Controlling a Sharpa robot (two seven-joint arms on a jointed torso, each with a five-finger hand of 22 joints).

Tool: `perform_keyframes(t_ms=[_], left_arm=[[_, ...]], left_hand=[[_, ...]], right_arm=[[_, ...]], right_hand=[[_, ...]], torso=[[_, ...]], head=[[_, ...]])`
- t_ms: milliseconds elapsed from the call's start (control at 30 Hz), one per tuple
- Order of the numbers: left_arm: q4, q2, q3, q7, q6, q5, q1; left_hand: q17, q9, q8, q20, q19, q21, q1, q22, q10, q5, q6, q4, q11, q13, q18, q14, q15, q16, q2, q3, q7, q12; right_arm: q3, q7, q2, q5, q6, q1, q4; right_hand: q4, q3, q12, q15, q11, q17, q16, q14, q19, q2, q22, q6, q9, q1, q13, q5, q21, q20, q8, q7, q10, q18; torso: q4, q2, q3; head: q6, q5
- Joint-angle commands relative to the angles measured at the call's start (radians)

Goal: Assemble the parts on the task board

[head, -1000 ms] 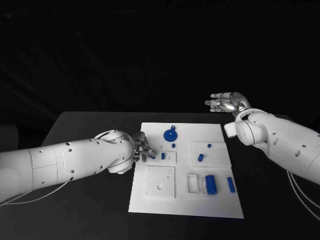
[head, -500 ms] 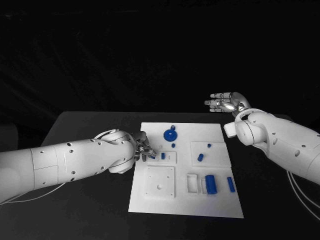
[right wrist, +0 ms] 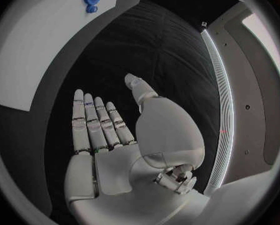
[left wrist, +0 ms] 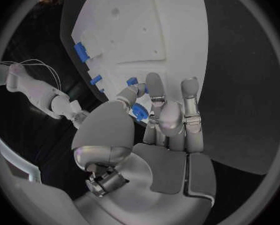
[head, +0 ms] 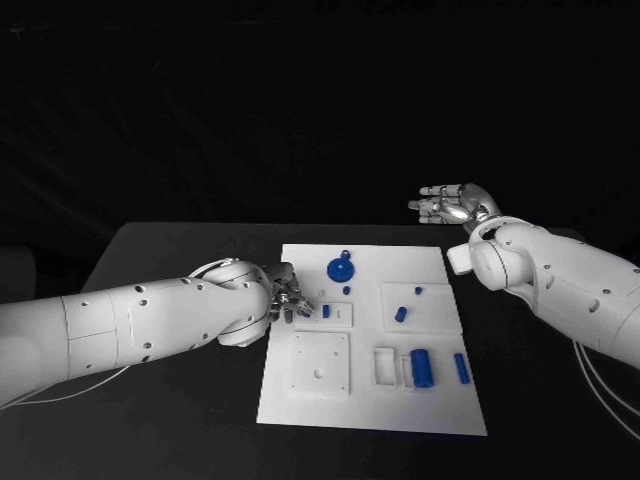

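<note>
Left hand (head: 287,300): fingers curled at the white board's (head: 371,400) near-left edge, pinching a small blue piece (left wrist: 139,111) between thumb and fingertips. Right hand (right wrist: 117,140): flat, fingers spread, empty, raised beyond the board's far corner.

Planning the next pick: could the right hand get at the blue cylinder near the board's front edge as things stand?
Probably yes. The right hand is open and raised beyond the task board; the blue cylinder lies uncovered on its side of the board, and the left hand works elsewhere.
</note>
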Motion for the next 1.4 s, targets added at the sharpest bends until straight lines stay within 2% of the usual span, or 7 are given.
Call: perform_keyframes(t_ms=[33,267,433,1000,1167,1233,1400], left_arm=[[0.006,0.007,-0.005,0.003,0.048,0.009,-0.008],[0.001,0.010,-0.005,0.003,0.053,0.018,-0.008],[-0.004,0.012,-0.005,-0.002,0.065,0.021,-0.008],[-0.033,0.025,-0.005,-0.007,0.078,0.023,-0.010],[-0.042,0.025,-0.005,-0.008,0.072,0.020,-0.010],[-0.046,0.024,-0.005,-0.009,0.073,0.019,-0.010],[-0.053,0.022,-0.004,-0.011,0.083,0.014,-0.010]], left_hand=[[-0.001,-0.003,-0.005,0.008,-0.001,0.001,0.006,0.017,0.030,0.005,0.101,-0.034,-0.028,-0.001,0.016,0.003,-0.005,0.001,-0.003,0.041,-0.096,0.002],[-0.005,-0.007,-0.007,0.009,-0.001,0.000,0.001,0.016,0.030,-0.018,0.101,-0.018,-0.028,-0.004,0.016,0.003,-0.005,-0.001,-0.005,0.032,-0.098,0.004],[-0.020,-0.019,-0.014,0.006,-0.001,-0.009,-0.009,0.013,0.030,-0.132,0.100,0.036,-0.029,-0.006,0.010,0.001,-0.007,-0.011,-0.022,-0.013,-0.103,0.000],[-0.031,-0.032,-0.021,-0.005,0.009,-0.034,0.028,0.016,0.029,-0.220,0.106,0.178,-0.030,-0.003,-0.004,0.000,-0.011,-0.019,-0.061,-0.066,-0.107,-0.005],[-0.034,-0.032,-0.021,-0.006,0.010,-0.037,0.031,0.016,0.029,-0.284,0.110,0.225,-0.030,-0.002,-0.005,0.000,-0.012,-0.022,-0.076,-0.081,-0.108,-0.006],[-0.039,-0.031,-0.021,-0.006,0.010,-0.039,0.026,0.015,0.029,-0.346,0.112,0.253,-0.029,-0.002,-0.006,-0.001,-0.012,-0.025,-0.088,-0.092,-0.107,-0.008],[-0.063,-0.033,-0.027,-0.010,0.004,-0.048,0.021,0.014,0.028,-0.425,0.104,0.323,-0.024,-0.006,-0.010,-0.012,-0.011,-0.041,-0.120,-0.109,-0.100,-0.026]], right_arm=[[0.000,0.009,0.000,-0.009,0.015,-0.001,0.002],[0.000,0.009,0.000,-0.009,0.015,-0.001,0.003],[0.000,0.009,0.000,-0.009,0.015,-0.001,0.004],[0.000,0.009,-0.003,-0.009,0.014,-0.001,0.005],[0.000,0.009,-0.003,-0.008,0.014,-0.001,0.005],[0.000,0.009,-0.004,-0.008,0.014,-0.001,0.005],[0.000,0.008,-0.005,-0.008,0.014,-0.001,0.004]], right_hand=[[0.004,0.001,-0.007,0.001,-0.002,-0.002,-0.007,-0.007,0.000,-0.003,-0.001,-0.003,-0.001,-0.005,-0.002,0.004,0.001,0.002,-0.004,0.013,-0.006,-0.017],[0.004,0.001,-0.007,0.001,-0.002,-0.002,-0.007,-0.007,0.000,-0.003,-0.001,-0.003,-0.001,-0.005,-0.002,0.004,0.001,0.002,-0.004,0.013,-0.006,-0.017],[0.004,0.001,-0.007,0.001,-0.002,-0.002,-0.007,-0.007,0.000,-0.003,-0.001,-0.003,-0.001,-0.005,-0.002,0.004,0.001,0.002,-0.004,0.013,-0.006,-0.017],[0.005,0.001,-0.007,0.002,-0.002,-0.002,-0.007,-0.009,-0.001,-0.003,-0.001,-0.005,-0.001,-0.005,-0.002,0.004,0.001,0.002,-0.004,0.013,-0.008,-0.017],[0.006,0.000,-0.007,0.003,-0.001,-0.002,-0.007,-0.011,-0.002,-0.004,-0.001,-0.007,-0.001,-0.006,-0.002,0.004,0.001,0.002,-0.004,0.013,-0.010,-0.017],[0.006,0.000,-0.007,0.003,-0.001,-0.002,-0.007,-0.011,-0.002,-0.004,-0.001,-0.007,-0.001,-0.006,-0.002,0.004,0.001,0.002,-0.004,0.013,-0.010,-0.017],[0.010,-0.003,-0.007,0.003,0.000,-0.002,-0.007,-0.015,-0.005,-0.008,-0.001,-0.013,-0.002,-0.008,-0.002,0.006,0.000,0.003,-0.004,0.014,-0.015,-0.017]], torso=[[0.0000,0.000,0.0002],[-0.0006,0.000,0.0010],[-0.0006,0.000,0.0010],[-0.0005,0.000,0.0002],[-0.0001,0.000,-0.0002],[-0.0001,0.000,-0.0005],[-0.0003,0.000,-0.0012]], head=[[0.000,0.000],[0.000,0.001],[0.001,0.001],[0.002,-0.002],[0.004,-0.004],[0.004,-0.005],[0.004,-0.007]])
